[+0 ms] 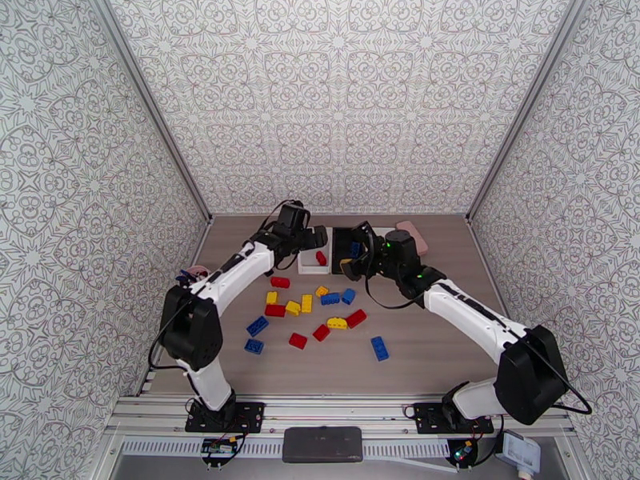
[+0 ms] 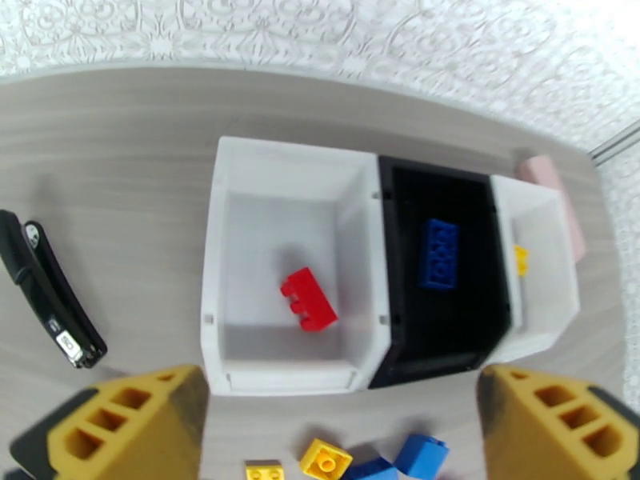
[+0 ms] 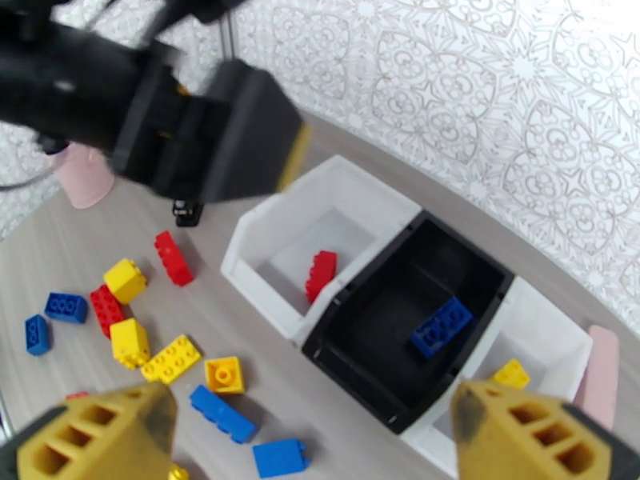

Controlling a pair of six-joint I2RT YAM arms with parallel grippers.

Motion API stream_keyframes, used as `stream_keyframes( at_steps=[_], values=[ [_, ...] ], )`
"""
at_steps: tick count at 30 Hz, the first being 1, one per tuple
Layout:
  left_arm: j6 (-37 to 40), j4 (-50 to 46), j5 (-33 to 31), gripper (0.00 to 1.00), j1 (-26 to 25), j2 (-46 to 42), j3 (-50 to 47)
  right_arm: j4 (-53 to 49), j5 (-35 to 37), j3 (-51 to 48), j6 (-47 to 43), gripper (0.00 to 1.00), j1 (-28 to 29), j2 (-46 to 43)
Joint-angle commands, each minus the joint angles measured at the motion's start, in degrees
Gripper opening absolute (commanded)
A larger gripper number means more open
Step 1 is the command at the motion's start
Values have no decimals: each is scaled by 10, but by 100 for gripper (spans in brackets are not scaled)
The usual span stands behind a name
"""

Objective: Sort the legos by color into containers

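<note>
Both claws spread wide and empty above the trays, with bricks scattered on the table.

Nearest the arm bases, loose legos (image 1: pixel 312 310) in red, blue and yellow lie strewn across the table (image 1: pixel 432 354), with a stray blue lego (image 1: pixel 379 348) off to the right. Just past them the left claw (image 2: pixel 340 422) hangs above the trays, yellow fingers far apart and nothing between them. The right claw (image 3: pixel 320 438) beside it stands just as wide and just as empty. Below, the three trays sit side by side, touching. The left white tray (image 2: pixel 212 274) holds one red brick (image 2: pixel 308 298), the black tray (image 2: pixel 448 346) in the middle one blue brick (image 2: pixel 438 254), and the right white tray (image 2: pixel 552 314) one yellow brick (image 2: pixel 521 259). To the right of that last tray lies a pink block (image 2: pixel 552 174).
</note>
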Motion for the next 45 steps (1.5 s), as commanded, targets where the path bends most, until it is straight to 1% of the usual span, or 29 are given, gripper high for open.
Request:
stream_keyframes(
  at_steps=[1, 6, 10, 12, 15, 21, 25, 28, 33, 37, 45],
  values=[
    [40, 58, 6, 99, -6, -66, -80, -29, 23, -15, -18, 94, -4, -14],
    [98, 96, 5, 100, -20, -182, -196, -55, 24, -19, -34, 94, -4, -6],
    [158, 118, 39, 100, -38, -260, -265, -84, 19, -9, -49, 94, -4, 16],
    [210, 126, 60, 100, -53, -294, -298, -99, 12, -1, -56, 94, -4, 31],
    [277, 153, 91, 100, -80, -336, -348, -115, 9, 10, -57, 94, -2, 56],
    [346, 239, 135, 100, -127, -384, -444, -149, 30, 37, -66, 94, 10, 114],
    [364, 280, 155, 100, -148, -399, -482, -170, 34, 52, -75, 94, 18, 149],
    [371, 285, 160, 100, -157, -397, -490, -196, 30, 71, -82, 93, 23, 178],
    [372, 294, 164, 100, -159, -393, -496, -211, 31, 90, -90, 93, 32, 216],
    [373, 292, 169, 100, -160, -390, -496, -244, 37, 127, -93, 92, 36, 249],
    [374, 286, 169, 100, -159, -391, -496, -296, 26, 177, -99, 87, 40, 297]
  ],
)
